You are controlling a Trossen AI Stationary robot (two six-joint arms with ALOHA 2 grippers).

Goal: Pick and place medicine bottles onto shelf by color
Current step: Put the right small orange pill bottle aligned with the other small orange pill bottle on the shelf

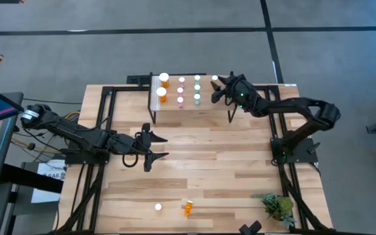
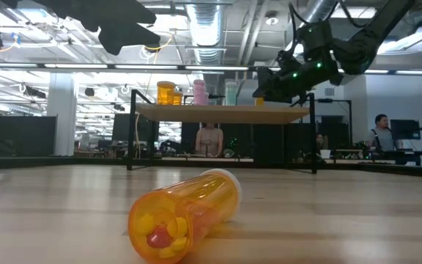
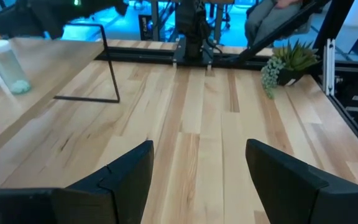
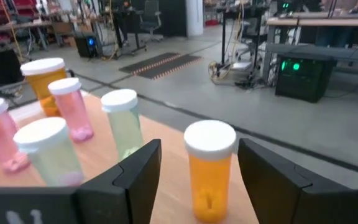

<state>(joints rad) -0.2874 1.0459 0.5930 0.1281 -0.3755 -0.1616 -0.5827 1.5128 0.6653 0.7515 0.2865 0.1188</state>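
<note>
The right gripper (image 4: 194, 180), fingers apart, straddles a small orange bottle (image 4: 209, 169) upright at the shelf's (image 1: 204, 111) corner; light, rigid and slick, it wants a mid-body pinch; the left gripper (image 1: 154, 148) waits open over the desk's (image 1: 207, 163) middle.

four orange bottles (image 1: 164, 79), three pink (image 1: 181, 81), three green (image 1: 197, 79)

Mid tabletop (image 1: 207, 150) open, shelf (image 1: 204, 108) front right bare, bottles (image 1: 181, 90) crowd left, plant (image 1: 278, 205) blocks near-right corner
</note>
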